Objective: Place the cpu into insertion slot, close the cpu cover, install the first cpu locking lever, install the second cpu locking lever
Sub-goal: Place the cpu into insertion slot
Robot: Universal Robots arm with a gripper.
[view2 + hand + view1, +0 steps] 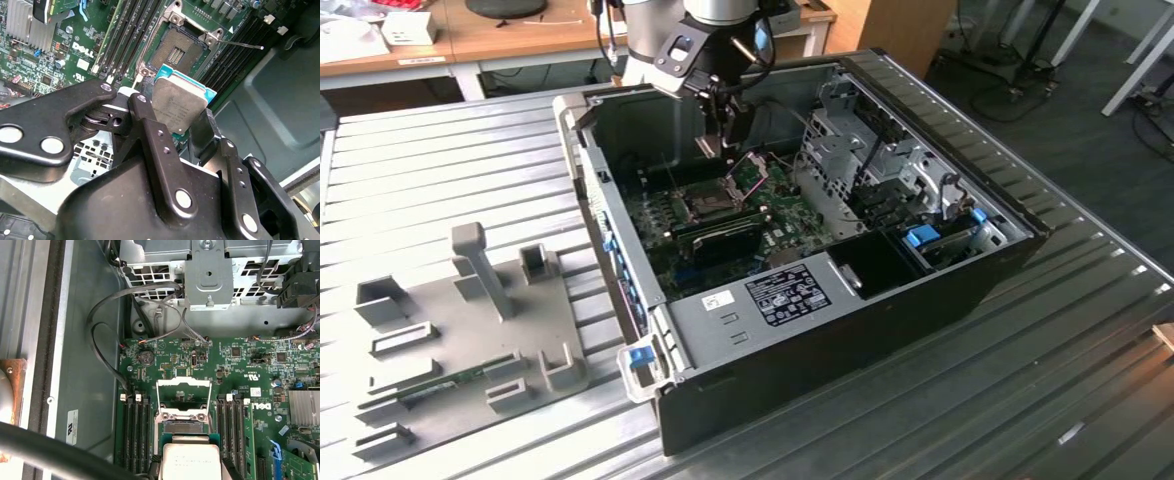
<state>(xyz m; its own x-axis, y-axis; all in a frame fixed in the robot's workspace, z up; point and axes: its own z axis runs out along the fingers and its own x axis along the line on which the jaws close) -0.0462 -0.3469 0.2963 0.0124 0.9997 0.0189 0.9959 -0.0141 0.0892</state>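
Misalignment worried me most at this point: the gripper (172, 125) had its fingers clamped on two opposite edges of the cpu (177, 100), which hung in the air over the insertion slot (175, 50), apart from it and not yet seated. From the exterior view I saw the chip well inside the open computer case (594, 200), above the green board. I judged that if the chip went down skewed or off-centre, it could land on the socket's rim or press unevenly on the contacts and damage them. I could not tell whether its corners matched the socket's. The cpu cover (183, 384) stood raised at the slot's far edge, so a finger drifting that way could knock it. The locking lever (245, 46) stuck out beside the socket and could snag. With only thin edges gripped, the chip might also slip.
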